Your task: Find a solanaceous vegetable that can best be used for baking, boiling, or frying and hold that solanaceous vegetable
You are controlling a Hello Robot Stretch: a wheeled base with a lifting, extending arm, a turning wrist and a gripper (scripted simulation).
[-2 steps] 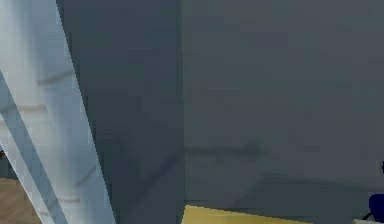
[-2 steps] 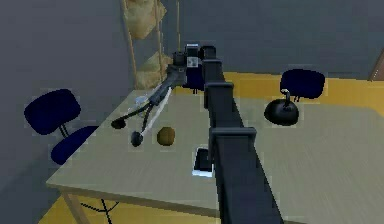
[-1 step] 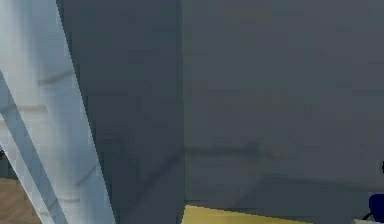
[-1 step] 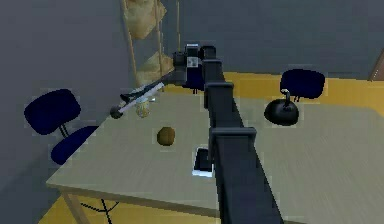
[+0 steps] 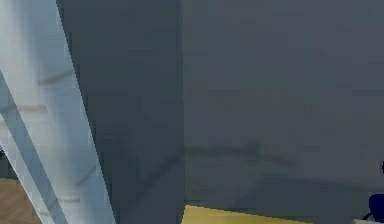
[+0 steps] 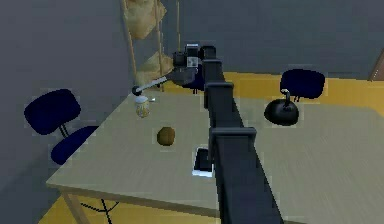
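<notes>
Potato on the worktop, jaws reaching out past it

The potato (image 6: pixel 166 135) is a brown lump lying on the pale worktop (image 6: pixel 110 170), just left of the arm (image 6: pixel 232 140) and about halfway along it. It looks close to round from here, so I honestly can't tell which way its long axis runs. The jaws are at the arm's far end, thin fingers (image 6: pixel 160 82) slanting down-left to a small whitish thing (image 6: pixel 140 100) on the worktop, so I can't tell if they've got hold of anything. A flat slab (image 6: pixel 204 162) lies right against the arm's left side, nearer than the potato. A black dome (image 6: pixel 283 112) sits right of the arm. There's a blue chair (image 6: pixel 52 115) well left of the arm and a second chair (image 6: pixel 301 83) to its right.
</notes>
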